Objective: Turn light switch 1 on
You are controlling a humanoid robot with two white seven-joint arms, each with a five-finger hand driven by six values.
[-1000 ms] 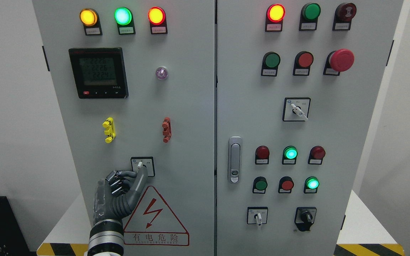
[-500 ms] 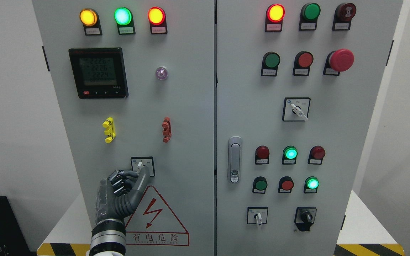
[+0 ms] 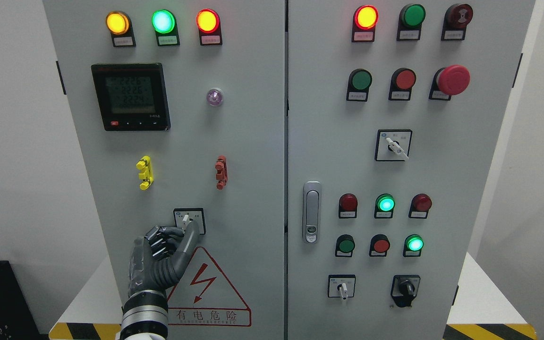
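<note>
Cabinet (image 3: 253, 141) looks like matt grey painted metal, door handle (image 3: 311, 212) shiny chrome. Left hand (image 3: 158, 262) has dark rubbery-looking fingers (image 3: 189, 241) and a polished metal wrist. Lamps (image 3: 163, 21) are glossy plastic.

Digital meter (image 3: 131, 97), red emergency button (image 3: 453, 79), door handle (image 3: 311, 212), lightning warning sign (image 3: 206, 290)

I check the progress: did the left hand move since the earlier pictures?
Yes. The left hand shifted slightly right, judged against the warning triangle; its wrist now overlaps the triangle's left edge more.

The left hand (image 3: 161, 257) has edged rightward, seemingly nearer the switch (image 3: 188, 220).
</note>
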